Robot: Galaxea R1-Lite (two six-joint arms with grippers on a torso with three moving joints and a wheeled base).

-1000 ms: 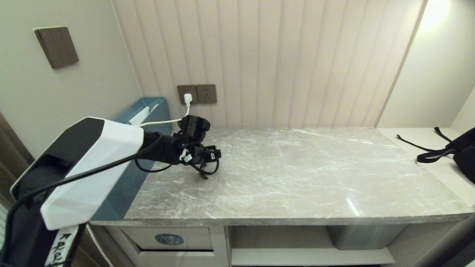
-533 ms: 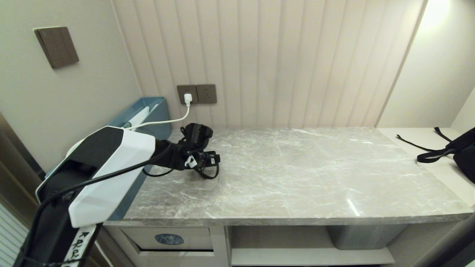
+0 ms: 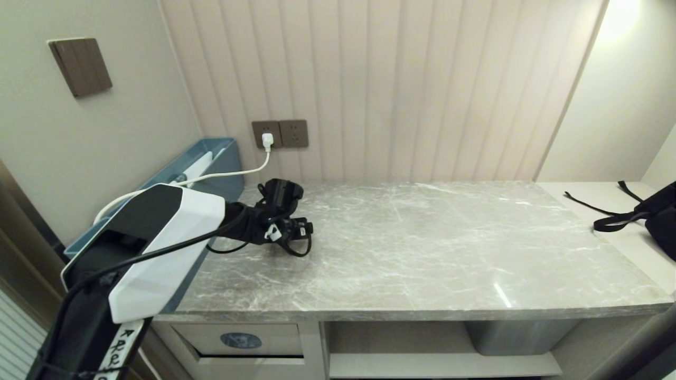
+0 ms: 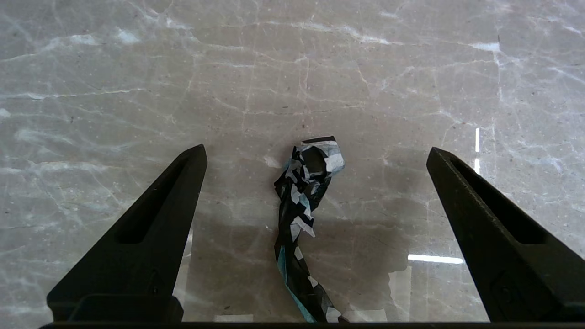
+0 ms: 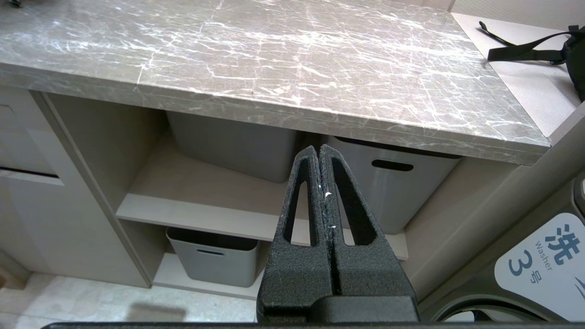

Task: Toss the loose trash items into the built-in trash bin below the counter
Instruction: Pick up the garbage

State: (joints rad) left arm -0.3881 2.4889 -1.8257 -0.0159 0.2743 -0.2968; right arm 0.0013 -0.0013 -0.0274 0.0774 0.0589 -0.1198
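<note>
Notice your counter (image 3: 422, 248) is nearly bare; the bin (image 3: 240, 339) flap waits below its front edge at the left. Your left gripper (image 4: 315, 192) hangs over the counter's left rear, jaws wide, straddling a crumpled black-and-turquoise scrap (image 4: 304, 214) ready for pinching. Your right gripper (image 5: 319, 157) sits parked, closed and empty, facing the shelves.

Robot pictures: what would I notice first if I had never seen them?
Probably the big black-and-white left arm reaching over the left end of the grey marble counter. Its left gripper is wide open above a crumpled black, white and turquoise scrap lying on the stone between the fingers. Lower down in front of the cabinet shelves, the right gripper is shut.
</note>
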